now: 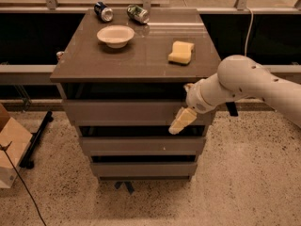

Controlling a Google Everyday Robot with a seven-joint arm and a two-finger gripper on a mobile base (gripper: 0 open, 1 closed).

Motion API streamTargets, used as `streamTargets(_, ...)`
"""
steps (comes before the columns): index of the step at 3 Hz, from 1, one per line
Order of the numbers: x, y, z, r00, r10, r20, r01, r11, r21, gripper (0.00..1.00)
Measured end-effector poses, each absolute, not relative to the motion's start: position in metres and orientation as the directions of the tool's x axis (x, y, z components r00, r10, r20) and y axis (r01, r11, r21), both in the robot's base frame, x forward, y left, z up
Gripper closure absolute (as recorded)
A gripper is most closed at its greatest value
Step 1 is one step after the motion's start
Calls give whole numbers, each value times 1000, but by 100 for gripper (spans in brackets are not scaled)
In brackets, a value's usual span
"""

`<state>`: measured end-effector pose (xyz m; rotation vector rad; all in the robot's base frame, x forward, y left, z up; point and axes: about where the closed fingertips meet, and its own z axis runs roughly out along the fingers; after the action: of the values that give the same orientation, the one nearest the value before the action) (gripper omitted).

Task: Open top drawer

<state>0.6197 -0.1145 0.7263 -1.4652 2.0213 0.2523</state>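
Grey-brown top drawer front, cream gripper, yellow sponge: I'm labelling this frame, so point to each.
top drawer (117, 112), camera view, middle of its front.
gripper (178, 122), camera view, its tip, at the drawer's right end.
yellow sponge (181, 52), camera view, its top face.
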Motion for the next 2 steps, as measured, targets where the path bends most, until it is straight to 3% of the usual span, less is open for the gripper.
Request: streamTargets(2,661,-104,693,-197,-787,-584,-930,339,-143,0)
